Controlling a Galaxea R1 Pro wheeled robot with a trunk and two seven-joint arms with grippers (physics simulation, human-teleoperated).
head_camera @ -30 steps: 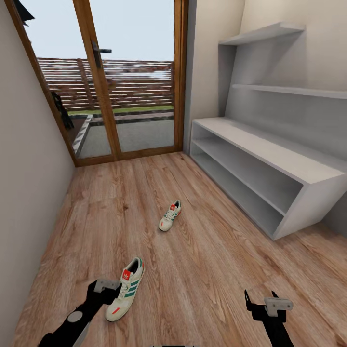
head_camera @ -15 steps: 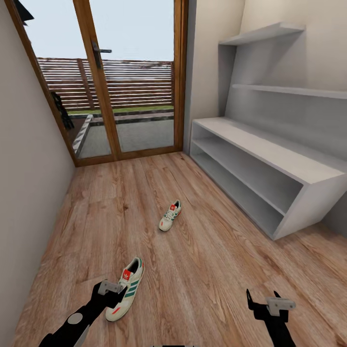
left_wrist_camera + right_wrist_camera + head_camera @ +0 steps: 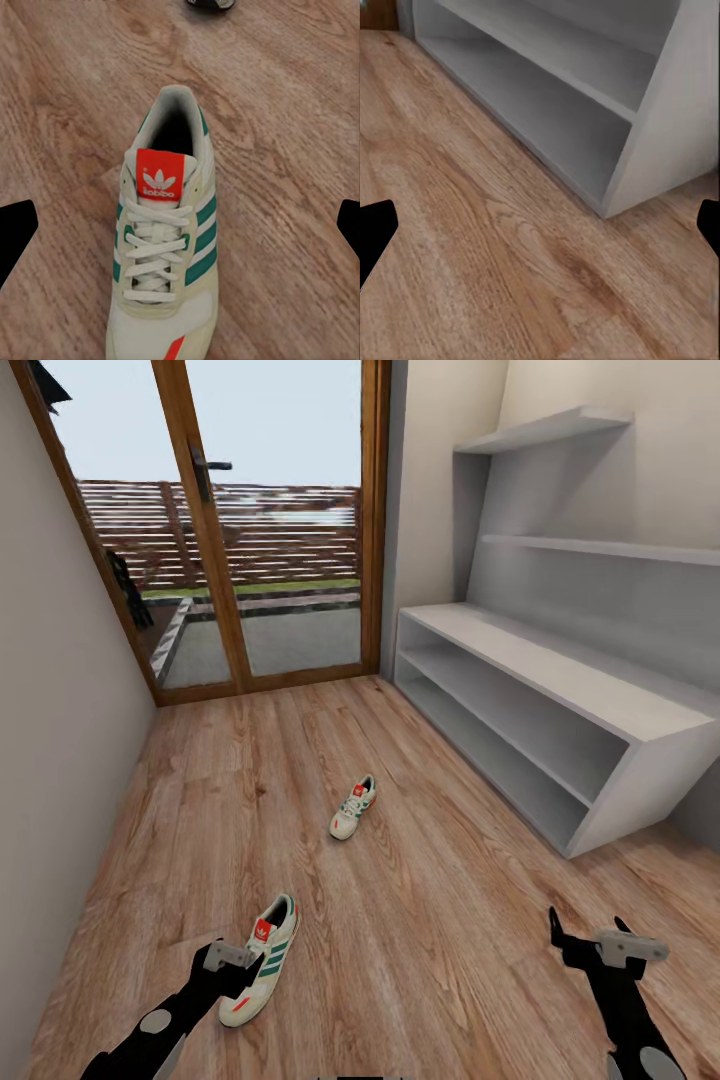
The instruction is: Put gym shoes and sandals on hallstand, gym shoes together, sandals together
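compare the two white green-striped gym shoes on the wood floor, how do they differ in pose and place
The near white green-striped gym shoe lies right beside the left gripper, framed between its open fingers in the left wrist view. The far white green-striped gym shoe lies mid-corridor, apart from both grippers and closer to the grey hallstand. Both rest upright on the wood plank floor, tilted along a similar diagonal.

Head view high over corridor floor (image 3: 420, 920); wrist views close, perhaps just above it.

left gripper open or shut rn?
Open: left gripper fingertips sit wide apart either side of the near gym shoe, not touching it.
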